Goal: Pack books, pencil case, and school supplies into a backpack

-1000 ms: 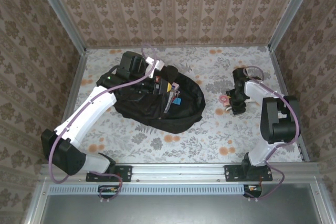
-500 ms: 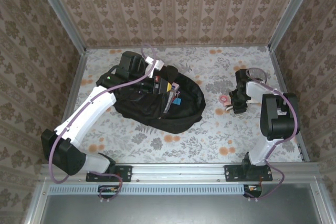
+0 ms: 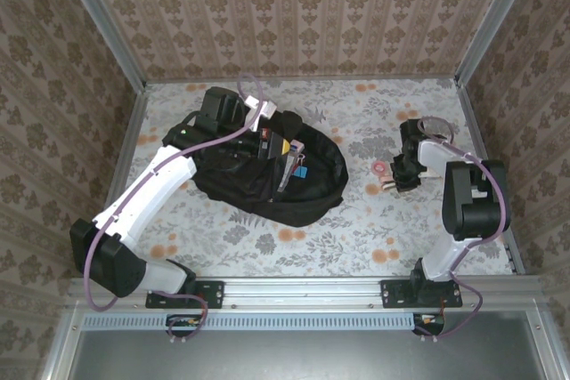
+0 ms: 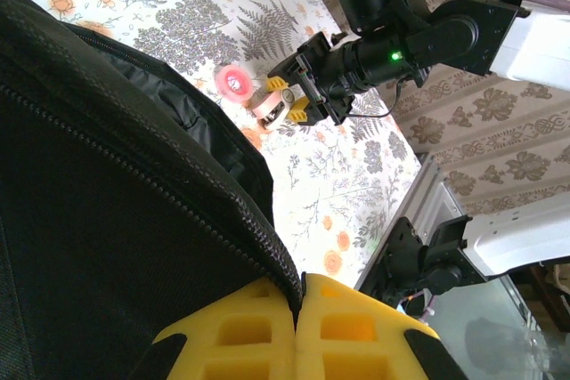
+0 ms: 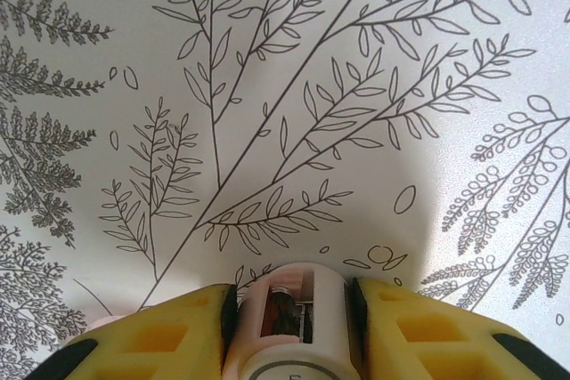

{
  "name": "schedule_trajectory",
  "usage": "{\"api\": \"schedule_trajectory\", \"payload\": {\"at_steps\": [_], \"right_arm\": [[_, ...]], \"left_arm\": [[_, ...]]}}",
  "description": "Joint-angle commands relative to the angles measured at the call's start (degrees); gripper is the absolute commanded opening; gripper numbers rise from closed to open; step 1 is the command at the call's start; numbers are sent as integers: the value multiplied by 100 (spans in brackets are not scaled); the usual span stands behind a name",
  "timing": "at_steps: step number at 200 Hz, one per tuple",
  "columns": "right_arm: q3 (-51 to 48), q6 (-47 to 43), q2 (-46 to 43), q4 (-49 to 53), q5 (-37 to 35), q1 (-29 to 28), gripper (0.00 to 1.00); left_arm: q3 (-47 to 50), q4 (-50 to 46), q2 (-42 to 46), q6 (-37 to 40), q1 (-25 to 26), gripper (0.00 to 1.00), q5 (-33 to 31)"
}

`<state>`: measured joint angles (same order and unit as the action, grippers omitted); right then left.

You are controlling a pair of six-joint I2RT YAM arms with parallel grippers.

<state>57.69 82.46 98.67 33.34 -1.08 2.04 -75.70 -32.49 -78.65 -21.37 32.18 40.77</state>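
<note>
The black backpack (image 3: 267, 180) lies open at the table's centre-left. Blue, grey and pink items (image 3: 287, 150) show in its mouth; I cannot tell which is a book or a pencil case. My left gripper (image 3: 264, 120) is shut on the backpack's zip edge (image 4: 283, 266), its yellow fingers (image 4: 240, 335) pinching the fabric. At the right, my right gripper (image 3: 393, 181) is down on the table, shut on a small white cylinder (image 5: 298, 318) with a window in its side. The pads (image 5: 178, 335) press on both of its sides. A pink ring (image 3: 380, 168) lies just left of it.
The left wrist view looks past the backpack wall (image 4: 107, 202) to the right gripper (image 4: 285, 106), the white cylinder (image 4: 267, 104) and the pink ring (image 4: 236, 83) on the floral cloth. Metal rails (image 3: 481, 140) and wallpapered walls edge the table.
The right gripper's jaws have closed in onto the white cylinder, and its wrist has shifted slightly. The left arm and the backpack have stayed put.
</note>
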Motion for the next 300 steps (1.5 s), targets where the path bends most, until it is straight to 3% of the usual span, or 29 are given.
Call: {"api": "schedule_trajectory", "payload": {"at_steps": [1, 49, 82, 130, 188, 216, 300], "right_arm": [[-174, -82, -11, -183, 37, 50, 36], [-201, -583, -616, 248, 21, 103, 34], [-326, -1256, -1516, 415, 128, 103, 34], [-190, -1956, -2503, -175, 942, -429, 32], [1334, -2322, -1273, -197, 1421, -2216, 32], [1776, -2089, -719, -441, 1431, -2879, 32], [2277, -513, 552, -1843, 1365, -3807, 32]], "left_arm": [[23, 226, 175, -30, -10, 0, 213], [12, 216, 202, -43, -10, 0, 187], [-13, 233, 175, -80, -10, 0, 172], [-92, 302, 61, -216, -45, 0, 201], [-82, 313, 87, -305, -124, 0, 143], [-184, 305, 122, -387, -175, 0, 76], [-983, 515, -64, -931, -78, 0, -21]]}}
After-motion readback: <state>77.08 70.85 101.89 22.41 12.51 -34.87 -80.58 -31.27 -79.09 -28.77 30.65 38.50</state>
